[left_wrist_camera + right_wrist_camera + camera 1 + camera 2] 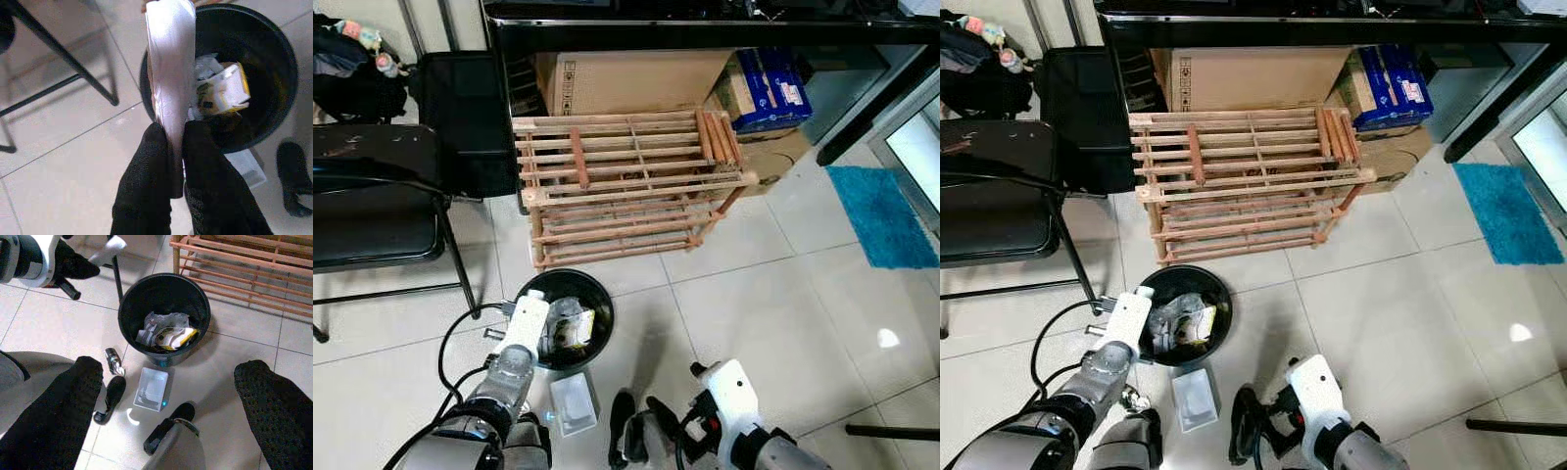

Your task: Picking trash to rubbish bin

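In the left eye view, a round black plastic rubbish bin is seen on the pale tiled floor, just in front of a low wooden slatted rack and beside a black folding chair; crumpled white and yellow wrappers lie inside it. The left arm is stretched over the bin's near rim, and a clear rectangular plastic tray lies on the tiles just beside the bin. A blue mat is seen well apart, to the right. In the left wrist view, the left gripper is closed tightly on a flat, thin white strip of packaging, glossy and slightly creased, which is held upright above the bin's rim, with its upper part over the opening. In the right wrist view, the right gripper is held wide apart and empty above the floor, with the tray and a small crushed silvery piece of litter lying on the tiles near the bin.
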You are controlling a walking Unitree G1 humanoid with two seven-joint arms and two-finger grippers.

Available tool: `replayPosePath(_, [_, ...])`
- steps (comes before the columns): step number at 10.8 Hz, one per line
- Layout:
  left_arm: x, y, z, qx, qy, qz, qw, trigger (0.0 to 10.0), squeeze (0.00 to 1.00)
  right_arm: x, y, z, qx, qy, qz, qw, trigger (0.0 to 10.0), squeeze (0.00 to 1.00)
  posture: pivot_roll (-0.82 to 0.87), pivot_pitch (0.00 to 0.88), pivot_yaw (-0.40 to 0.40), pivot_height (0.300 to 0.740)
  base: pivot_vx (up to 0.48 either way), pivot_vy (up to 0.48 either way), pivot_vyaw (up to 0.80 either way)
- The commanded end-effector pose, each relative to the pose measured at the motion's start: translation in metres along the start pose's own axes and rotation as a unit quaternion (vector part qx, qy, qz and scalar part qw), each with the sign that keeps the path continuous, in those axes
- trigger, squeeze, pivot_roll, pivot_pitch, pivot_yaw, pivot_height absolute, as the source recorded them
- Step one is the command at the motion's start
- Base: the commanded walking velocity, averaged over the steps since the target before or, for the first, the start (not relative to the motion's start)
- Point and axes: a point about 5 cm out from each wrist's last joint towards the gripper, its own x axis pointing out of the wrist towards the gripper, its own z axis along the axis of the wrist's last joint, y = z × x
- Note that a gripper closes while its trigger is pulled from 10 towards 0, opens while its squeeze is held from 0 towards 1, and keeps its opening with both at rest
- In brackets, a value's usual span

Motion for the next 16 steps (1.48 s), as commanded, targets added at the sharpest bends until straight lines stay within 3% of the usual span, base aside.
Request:
replayPosePath(1, [-0.001,-0.001,-0.004,0.0,0.004,0.016,1.0,10.0,1.0,-0.007,-0.004,-0.003,-0.003,0.008,-0.015,1.0,10.0,0.0,0.04,0.298,-0.195,0.74,0.0,0.0,0.0])
replayPosePath(11, [-0.001,0.005,-0.002,0.008,-0.012,0.035,0.999,10.0,1.0,-0.008,-0.001,0.0,-0.011,0.0,-0.013,1.0,10.0,0.0,0.04,0.294,-0.188,0.74,0.0,0.0,0.0])
replayPosePath(16, [0.001,0.001,0.026,-0.032,-0.075,0.021,0.996,10.0,1.0,0.001,-0.017,0.008,-0.026,-0.022,-0.055,0.998,10.0,0.0,0.08,0.248,-0.159,0.74,0.0,0.0,0.0])
